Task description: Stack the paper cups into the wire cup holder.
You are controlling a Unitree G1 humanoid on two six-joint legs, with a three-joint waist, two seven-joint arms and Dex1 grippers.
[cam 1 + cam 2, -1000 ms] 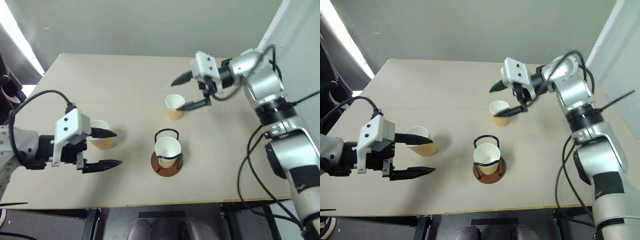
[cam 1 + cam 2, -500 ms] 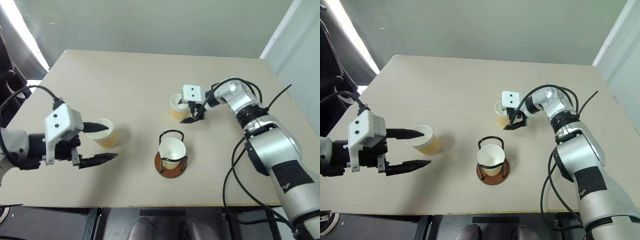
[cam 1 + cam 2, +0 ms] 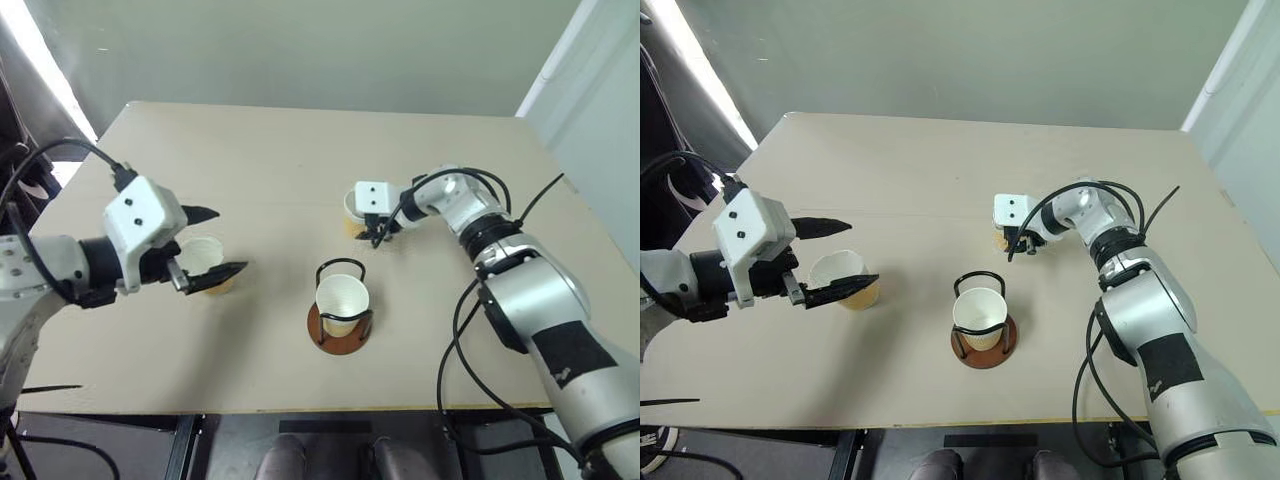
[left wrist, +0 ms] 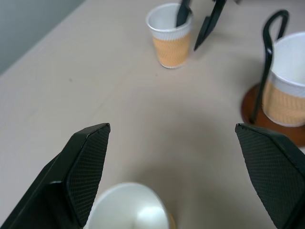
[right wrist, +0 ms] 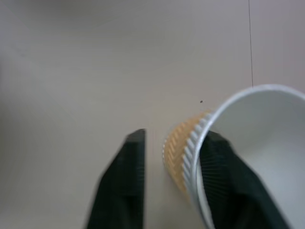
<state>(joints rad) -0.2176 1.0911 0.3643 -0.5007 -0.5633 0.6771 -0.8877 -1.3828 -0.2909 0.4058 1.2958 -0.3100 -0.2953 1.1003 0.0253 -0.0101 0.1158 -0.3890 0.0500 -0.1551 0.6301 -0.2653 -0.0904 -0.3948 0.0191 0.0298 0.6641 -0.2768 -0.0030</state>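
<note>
The right claw (image 3: 378,232), at centre frame, straddles a paper cup's (image 4: 170,34) wall, one finger inside, nearly closed. The left claw (image 3: 212,240) stands wide open above another cup (image 3: 203,262) at left, holding nothing.

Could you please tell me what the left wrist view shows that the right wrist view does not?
Left wrist view alone: the cup holder with a cup in it, and a near cup below the open left end effector.

Right wrist view alone: a close look at one right finger inside the far cup and the other outside, with a gap left.

Both: the far cup, the right end effector and the table.
</note>
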